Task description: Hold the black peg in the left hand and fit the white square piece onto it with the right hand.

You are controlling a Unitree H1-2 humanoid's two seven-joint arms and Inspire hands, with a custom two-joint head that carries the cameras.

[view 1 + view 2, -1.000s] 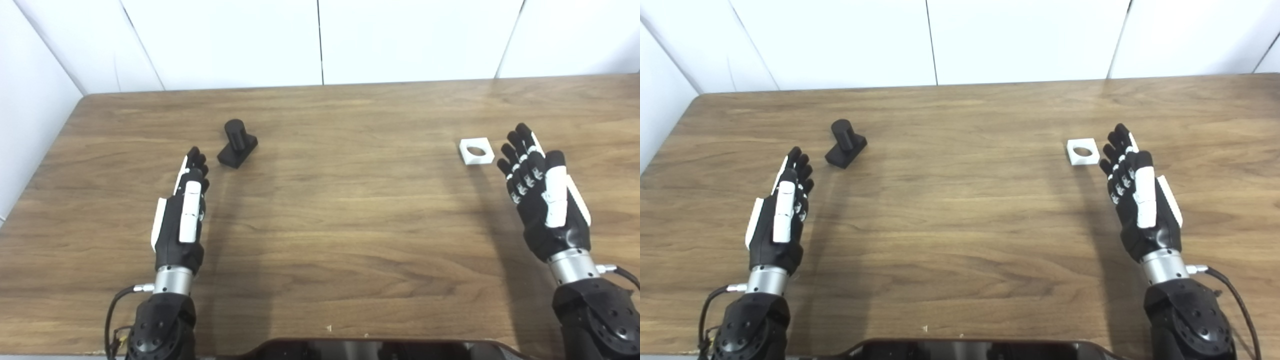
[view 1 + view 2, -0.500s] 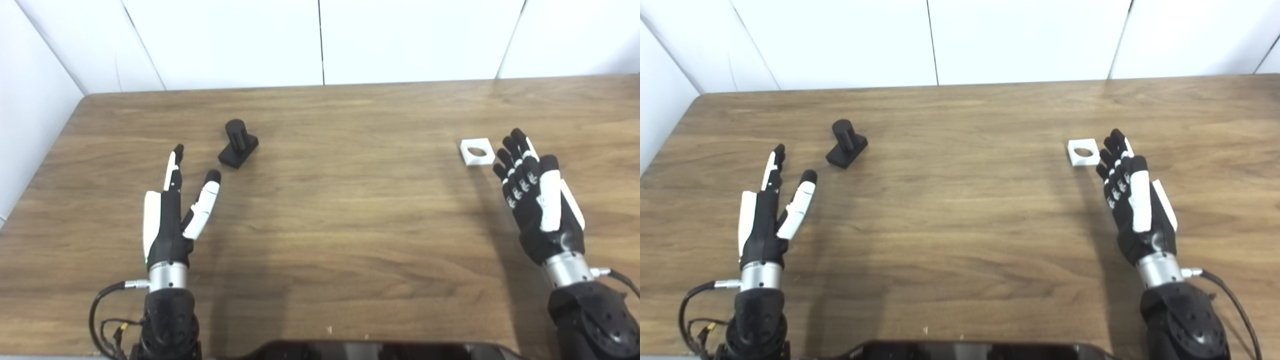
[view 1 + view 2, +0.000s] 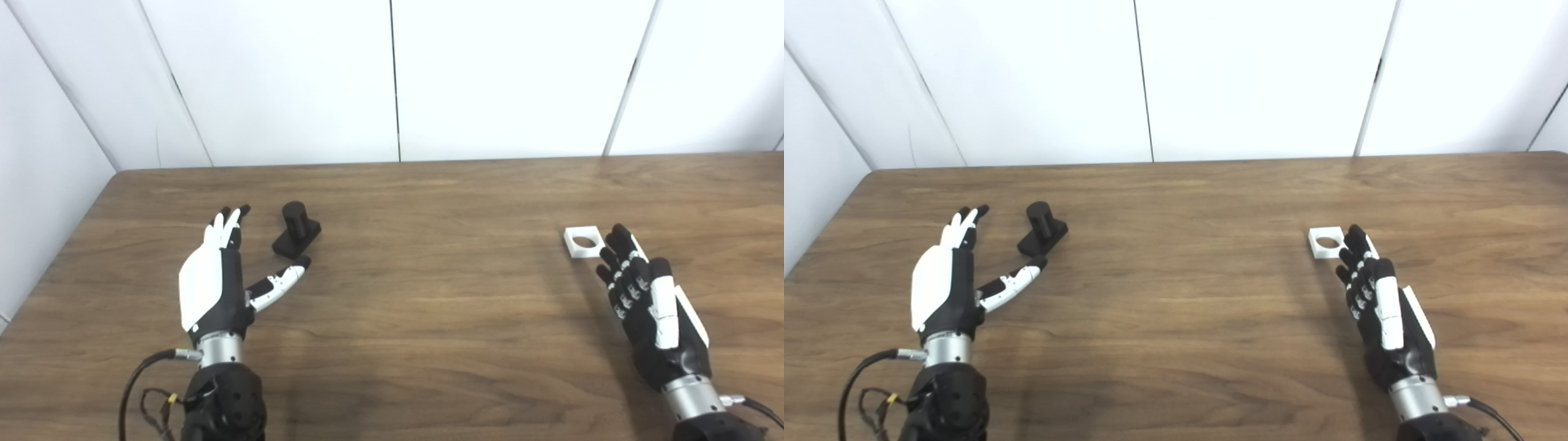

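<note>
Peg (image 3: 296, 229) stands on table (image 3: 429, 294), unheld, beside left hand (image 3: 214, 282), now splayed back-up with thumb tip near peg base. Right hand (image 3: 649, 306) open, empty, fingertips now nearly touching square (image 3: 583, 241).

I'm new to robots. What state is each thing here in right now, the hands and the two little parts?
left hand: open, holding nothing, thumb spread toward the peg.
right hand: open, empty, fingertips near the white piece.
black peg: standing on the table, ungrasped.
white square piece: flat on the table, hole upward.

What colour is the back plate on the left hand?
White, on the left hand; clearest in the left eye view.
</note>
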